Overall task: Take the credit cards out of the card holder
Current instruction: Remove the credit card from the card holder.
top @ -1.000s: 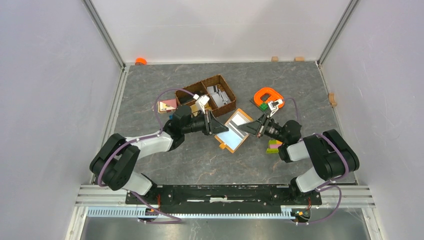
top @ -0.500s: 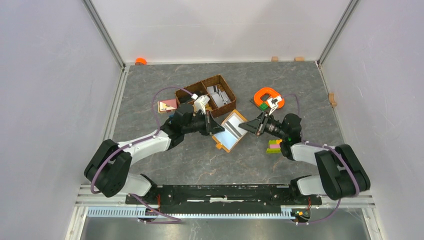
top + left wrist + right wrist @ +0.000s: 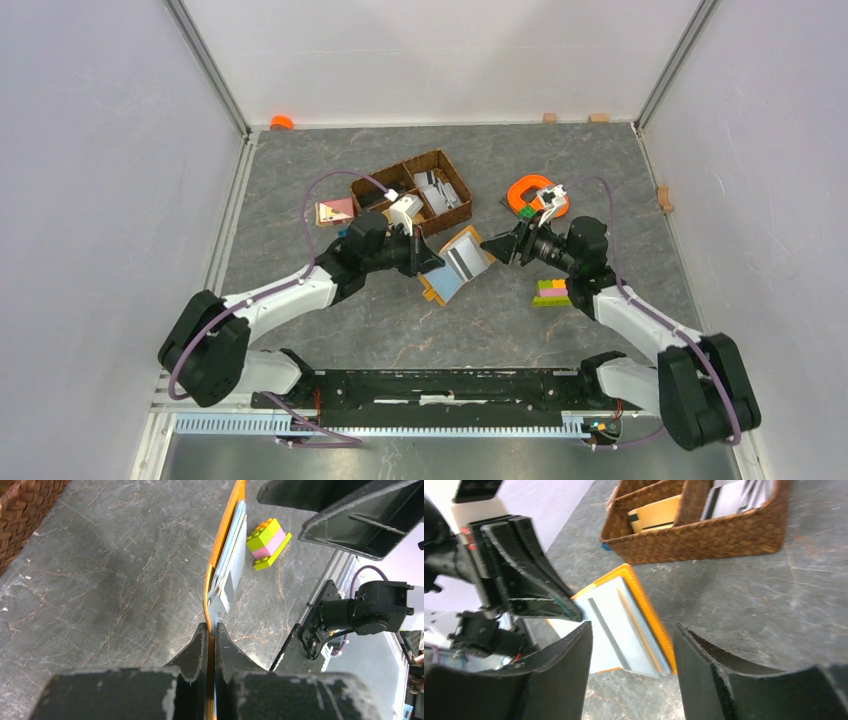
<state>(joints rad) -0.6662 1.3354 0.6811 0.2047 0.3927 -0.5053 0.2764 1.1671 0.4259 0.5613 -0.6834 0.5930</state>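
**Card holder pinched at one edge**

The left gripper (image 3: 210,630) is clamping the card holder (image 3: 455,263) by its orange edge, holding it tilted near the wicker basket (image 3: 458,207). The right gripper (image 3: 633,627) is hovering, jaws apart, facing the holder's light-blue inside.

A brown wicker basket (image 3: 704,541) with compartments stands toward the far middle of the grey stone-patterned table (image 3: 400,320). An orange plastic ring (image 3: 517,190) lies to its right, apart from it. Nearer, on the right, lies a small stack of toy bricks (image 3: 552,292), green, pink and yellow. A small pink and tan object (image 3: 334,211) lies just left of the basket.
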